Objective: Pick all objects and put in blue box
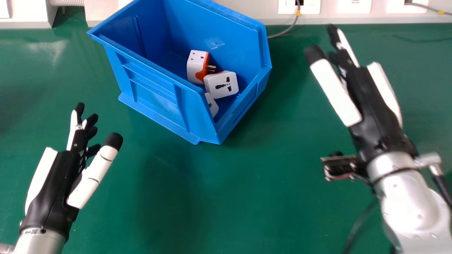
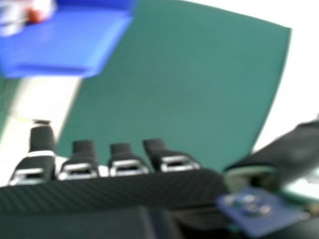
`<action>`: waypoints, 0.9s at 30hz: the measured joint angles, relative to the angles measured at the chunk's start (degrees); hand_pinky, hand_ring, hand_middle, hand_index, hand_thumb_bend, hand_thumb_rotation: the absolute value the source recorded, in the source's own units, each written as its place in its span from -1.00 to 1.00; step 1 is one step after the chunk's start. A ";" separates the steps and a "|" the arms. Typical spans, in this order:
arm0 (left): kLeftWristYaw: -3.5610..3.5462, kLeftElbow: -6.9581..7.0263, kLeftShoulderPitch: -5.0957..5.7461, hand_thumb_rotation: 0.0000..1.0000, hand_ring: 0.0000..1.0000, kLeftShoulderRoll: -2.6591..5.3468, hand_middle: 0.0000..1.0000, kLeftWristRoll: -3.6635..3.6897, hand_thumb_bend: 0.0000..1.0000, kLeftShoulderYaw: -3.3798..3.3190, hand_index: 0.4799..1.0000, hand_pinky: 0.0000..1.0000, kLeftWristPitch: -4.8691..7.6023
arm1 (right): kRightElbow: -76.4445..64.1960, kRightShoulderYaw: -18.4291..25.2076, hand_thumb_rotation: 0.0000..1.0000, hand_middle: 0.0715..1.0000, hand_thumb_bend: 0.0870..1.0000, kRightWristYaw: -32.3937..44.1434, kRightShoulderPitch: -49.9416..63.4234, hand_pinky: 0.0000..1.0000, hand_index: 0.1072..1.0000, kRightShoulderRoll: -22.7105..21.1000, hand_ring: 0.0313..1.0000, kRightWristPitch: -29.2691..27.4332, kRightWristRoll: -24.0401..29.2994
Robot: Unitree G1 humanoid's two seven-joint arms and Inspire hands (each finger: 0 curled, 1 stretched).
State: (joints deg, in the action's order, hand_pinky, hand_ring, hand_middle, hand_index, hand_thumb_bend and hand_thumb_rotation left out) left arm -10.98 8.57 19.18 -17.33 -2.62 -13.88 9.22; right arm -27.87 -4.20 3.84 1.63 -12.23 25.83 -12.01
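Green table (image 1: 247, 197) spreads at 6 o'clock; the blue box's (image 1: 153, 86) near wall stands between the left hand (image 1: 53, 194) and the adapters; a grey cable (image 1: 282, 33) runs beyond at 1 o'clock. Inside the box, the nearest adapter (image 1: 211, 106) is white, partly hidden; the next (image 1: 212, 84) is white with black slots; the farthest (image 1: 194, 70) is white and orange. They lie at 2 o'clock from the left hand, fingers spread wide, and 9 o'clock from the right hand (image 1: 370, 102), also wide.

Glare streaks the tabletop (image 1: 254, 197), upper left in the bright head view; shadow flanks the box (image 1: 152, 91); blur veils the right hand view.

Blue box (image 1: 155, 84) — white adapters (image 1: 221, 84) inside; both hands apart.
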 measured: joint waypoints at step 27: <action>1.84 -11.75 -12.10 0.92 0.97 0.93 0.98 5.05 -0.01 -1.03 0.94 0.89 -6.47 | 9.69 3.90 0.99 1.00 -0.22 -4.24 9.66 1.00 1.00 3.10 1.00 -11.67 -0.86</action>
State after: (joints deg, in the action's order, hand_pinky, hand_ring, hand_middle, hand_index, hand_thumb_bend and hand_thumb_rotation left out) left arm -9.13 -3.19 7.09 -16.39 2.43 -14.91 2.75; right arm -18.18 -0.29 -0.39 11.29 -9.12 14.17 -12.87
